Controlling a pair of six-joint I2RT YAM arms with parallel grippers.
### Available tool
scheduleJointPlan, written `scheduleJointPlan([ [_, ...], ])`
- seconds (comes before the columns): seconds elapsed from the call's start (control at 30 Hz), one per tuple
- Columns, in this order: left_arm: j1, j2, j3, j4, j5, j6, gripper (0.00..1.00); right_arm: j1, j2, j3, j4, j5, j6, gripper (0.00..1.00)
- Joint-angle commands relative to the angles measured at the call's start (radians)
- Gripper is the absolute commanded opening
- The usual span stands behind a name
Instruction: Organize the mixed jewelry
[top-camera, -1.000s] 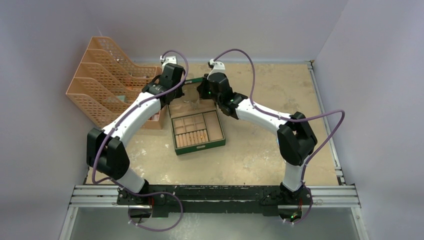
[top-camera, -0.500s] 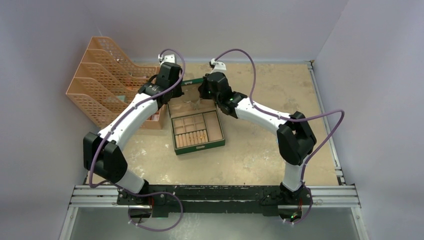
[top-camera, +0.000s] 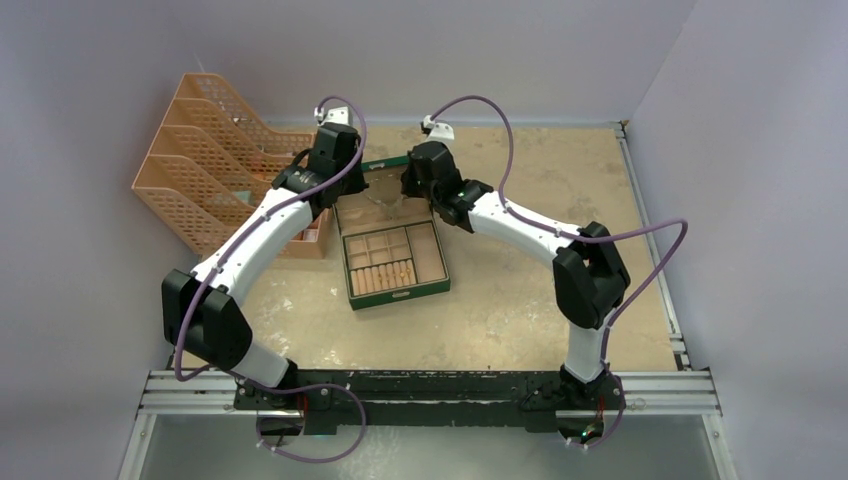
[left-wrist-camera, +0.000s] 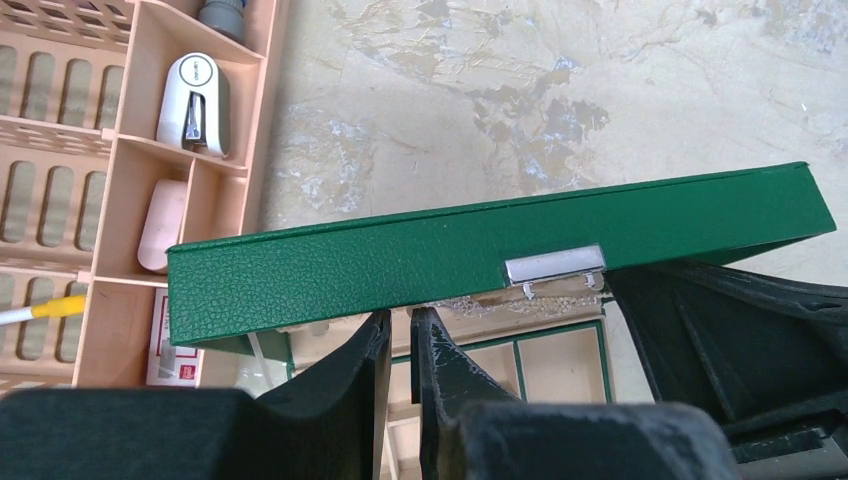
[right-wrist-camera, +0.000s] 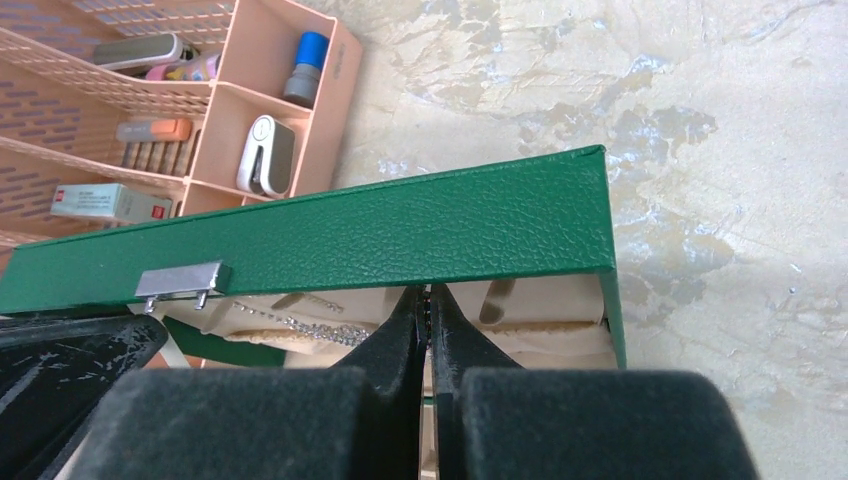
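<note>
Near the far edge of the desk (top-camera: 520, 300), green jewelry box (top-camera: 395, 262): lid (left-wrist-camera: 480, 250) raised.
Silvery chain (right-wrist-camera: 300, 327): under the lid, against its tan lining.
Left claw (left-wrist-camera: 400, 318): narrow gap, tips at the lid's rim (grip unclear).
Right claw (right-wrist-camera: 427, 295): pressed closed, silvery chain seen between, touching the rim.

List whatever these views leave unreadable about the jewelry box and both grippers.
Top view: compartment contents of the green box are too small to identify.
Left wrist view: tips of the left gripper reach under the lid, which hides any grip.
Right wrist view: the silvery chain is partly covered by lid and right gripper.
</note>
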Motion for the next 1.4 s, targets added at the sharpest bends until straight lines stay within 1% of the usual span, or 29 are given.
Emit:
scheduleJointPlan([
  [0.0, 0.008, -0.035, 0.043, 0.030, 0.013, -0.017, 0.13, -0.001, 0.001, 0.037, -0.011, 0.034, 0.010, 0.05],
  [0.1, 0.007, -0.037, 0.045, 0.029, 0.017, -0.018, 0.13, 0.000, 0.004, 0.040, -0.004, 0.010, 0.003, 0.15],
  [0.17, 0.008, -0.039, 0.048, 0.028, 0.020, -0.018, 0.13, -0.001, -0.002, 0.035, 0.005, 0.005, 0.000, 0.19],
  [0.27, 0.008, -0.049, 0.050, 0.025, 0.025, -0.017, 0.13, -0.001, -0.022, 0.020, 0.005, -0.030, 0.000, 0.21],
  [0.47, 0.008, -0.077, 0.059, 0.033, 0.066, -0.005, 0.15, -0.002, -0.105, -0.034, 0.007, -0.038, 0.006, 0.23],
  [0.6, 0.008, -0.095, 0.069, 0.060, 0.146, 0.028, 0.21, -0.002, -0.187, -0.111, 0.048, -0.071, 0.008, 0.24],
  [0.73, 0.008, -0.110, 0.065, 0.060, 0.213, 0.026, 0.29, -0.003, -0.285, -0.252, 0.118, -0.107, 0.008, 0.24],
  [0.77, 0.008, -0.119, 0.054, 0.059, 0.223, 0.019, 0.31, -0.002, -0.304, -0.282, 0.135, -0.128, 0.041, 0.36],
  [0.8, 0.008, -0.128, 0.037, 0.060, 0.232, 0.013, 0.32, -0.002, -0.317, -0.315, 0.150, -0.158, 0.054, 0.39],
  [0.87, 0.007, -0.152, -0.013, 0.069, 0.245, 0.001, 0.34, -0.002, -0.331, -0.365, 0.184, -0.187, 0.070, 0.41],
  [0.9, 0.008, -0.165, -0.042, 0.077, 0.246, -0.002, 0.35, -0.001, -0.331, -0.386, 0.210, -0.185, 0.067, 0.42],
  [0.97, 0.008, -0.185, -0.098, 0.096, 0.254, 0.003, 0.38, -0.001, -0.321, -0.417, 0.245, -0.232, 0.096, 0.43],
  [1.03, 0.007, -0.194, -0.138, 0.114, 0.283, 0.039, 0.41, 0.000, -0.292, -0.434, 0.276, -0.254, 0.150, 0.44],
  [1.13, 0.007, -0.192, -0.185, 0.146, 0.313, 0.105, 0.46, 0.000, -0.246, -0.453, 0.334, -0.243, 0.231, 0.45],
  [1.27, 0.006, -0.166, -0.208, 0.186, 0.357, 0.209, 0.45, 0.006, -0.179, -0.440, 0.411, -0.236, 0.292, 0.44],
  [1.37, 0.006, -0.134, -0.215, 0.214, 0.345, 0.279, 0.43, 0.011, -0.143, -0.433, 0.452, -0.205, 0.334, 0.42],
])
